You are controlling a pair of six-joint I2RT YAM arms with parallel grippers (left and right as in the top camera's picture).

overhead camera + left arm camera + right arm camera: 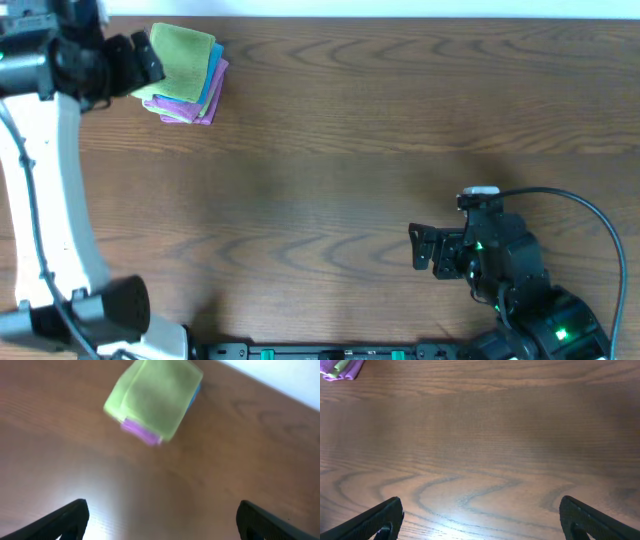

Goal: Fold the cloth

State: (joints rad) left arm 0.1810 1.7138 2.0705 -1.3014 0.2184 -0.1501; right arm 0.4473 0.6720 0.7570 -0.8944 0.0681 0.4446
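Overhead: the cloth is seen folded at 11 o'clock on the table, stacked on a blue cloth and a purple cloth. The left gripper is set just at its 9 o'clock side, spread, nothing pinched. The right gripper is placed at 5 o'clock, well apart. Left wrist: the cloth is shown blurred at 12 o'clock, apart from the spread fingers. Right wrist: the jaws are spread over the table, and the stack is glimpsed at 11 o'clock.
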